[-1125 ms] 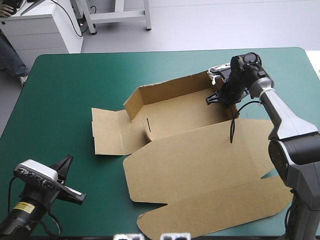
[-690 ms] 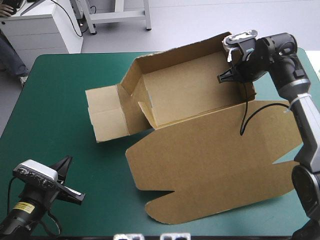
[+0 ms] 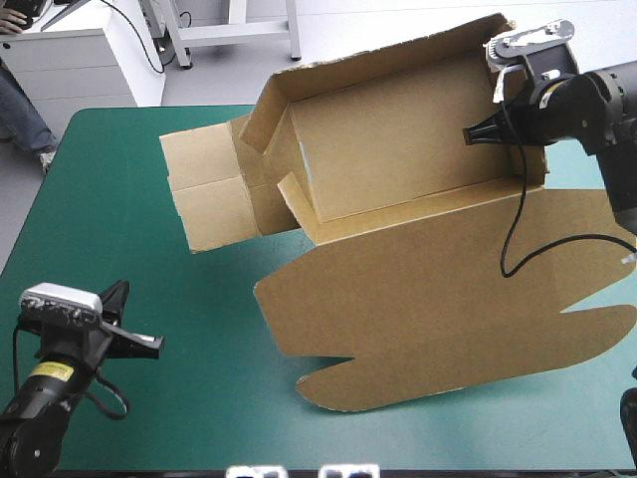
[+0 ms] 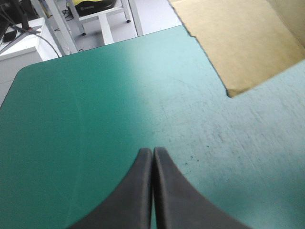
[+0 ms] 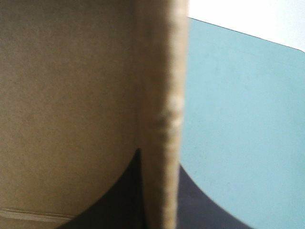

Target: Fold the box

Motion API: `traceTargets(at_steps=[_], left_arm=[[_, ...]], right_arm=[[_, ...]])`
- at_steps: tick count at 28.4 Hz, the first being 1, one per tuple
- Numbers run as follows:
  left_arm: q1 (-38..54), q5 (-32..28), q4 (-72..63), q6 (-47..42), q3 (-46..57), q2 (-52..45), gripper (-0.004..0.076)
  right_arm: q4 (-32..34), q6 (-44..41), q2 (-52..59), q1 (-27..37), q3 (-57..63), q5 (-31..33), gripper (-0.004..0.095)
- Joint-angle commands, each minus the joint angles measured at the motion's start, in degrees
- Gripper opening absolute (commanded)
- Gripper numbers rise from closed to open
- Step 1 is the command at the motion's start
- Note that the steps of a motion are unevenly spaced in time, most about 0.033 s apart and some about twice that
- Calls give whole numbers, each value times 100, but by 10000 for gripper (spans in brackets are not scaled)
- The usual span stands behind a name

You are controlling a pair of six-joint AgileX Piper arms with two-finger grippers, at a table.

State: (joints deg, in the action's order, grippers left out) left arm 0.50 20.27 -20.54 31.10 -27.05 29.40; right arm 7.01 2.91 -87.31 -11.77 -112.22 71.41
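**Right tool**: at 2 o'clock on the table. It is pinched all but closed on the right end wall of the box, with the board edge between its black fingers.

**Box:** brown cut board.
- The tray part has its walls raised and is tilted up toward 1 o'clock.
- The lid panel slopes toward 5 o'clock, and its near edge is probably on the cover.
- The end flap hangs untucked at 10 o'clock.
- Handling, as a judgement: light, stiff across the panels, limp at the creases, and easily dented. Best held by a wall edge near a corner.

**Left tool**: at 8 o'clock, fingers pressed together, empty, well apart from the box.

**Obstructions:** none seen, though the loose flap and lid may swing.
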Motion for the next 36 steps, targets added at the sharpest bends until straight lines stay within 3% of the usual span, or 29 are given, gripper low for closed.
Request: traceTargets(at_steps=[1, 4, 13, 16, 19, 23, 32, 36], left_arm=[[-11, -917, -92, -314, -487, 826, -8], [-11, -915, -116, -364, -1232, 2049, -8], [349, -396, -682, -364, -2625, 3836, -8], [720, -9, -1527, 317, -2826, 4283, -8], [1077, 604, -3255, 1830, -2912, 4659, -8], [1448, 2111, -5967, 3960, -2912, 5223, -8], [963, 4002, -8330, 5165, -2912, 5952, -8], [719, 4662, -8448, 5225, -3005, 5951, -8]], right_arm=[[7, -51, 392, 31, -212, 32, -19], [-26, -51, 531, 31, -212, 32, -20], [-51, 15, 712, 31, -212, 32, -20], [-51, 69, 745, 31, -212, 32, -20], [-51, 112, 769, 31, -212, 32, -20], [-157, 126, 769, 31, -212, 32, -20], [-322, 211, 720, 31, -212, 32, -20], [-326, 214, 561, 31, -212, 32, -20]])
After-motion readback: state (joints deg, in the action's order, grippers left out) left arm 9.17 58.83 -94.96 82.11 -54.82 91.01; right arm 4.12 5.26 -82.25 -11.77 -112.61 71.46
